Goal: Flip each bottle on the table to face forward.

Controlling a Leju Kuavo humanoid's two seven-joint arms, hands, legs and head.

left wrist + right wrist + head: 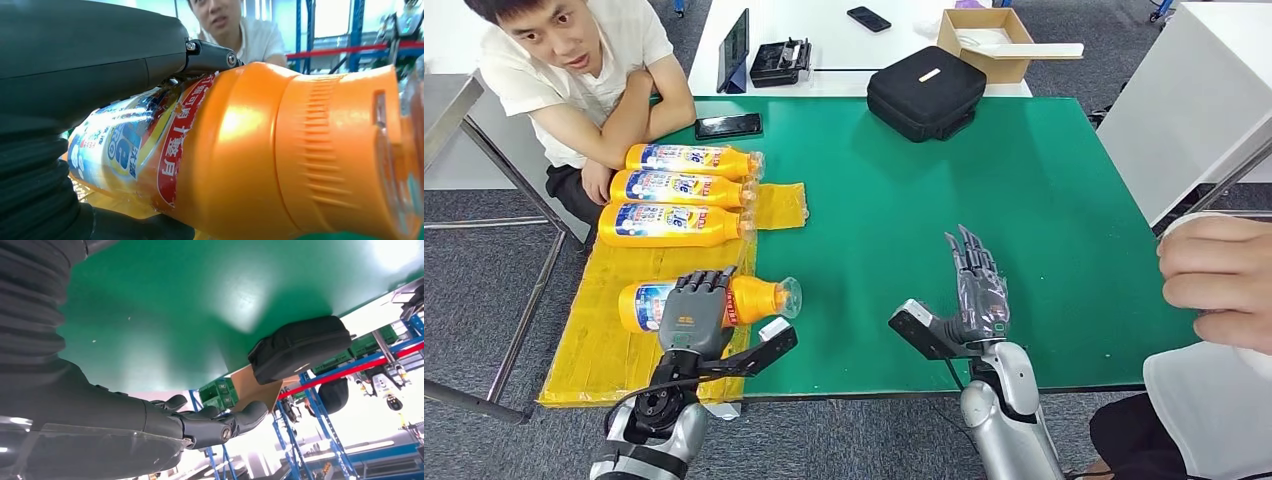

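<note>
1. The nearest orange bottle point(724, 301) is held on its side above the yellow sheet point(584, 360) at the desk's point(1024, 200) left edge, long axis across the desk, cap pointing right.
2. The left robot hand point(694, 312) wraps over its middle, gripping it.
3. Three more bottles point(679, 190) lie parallel behind it, caps right.
4. The right robot hand point(977, 290) hovers above bare green desk, fingers spread, holding nothing.
</note>
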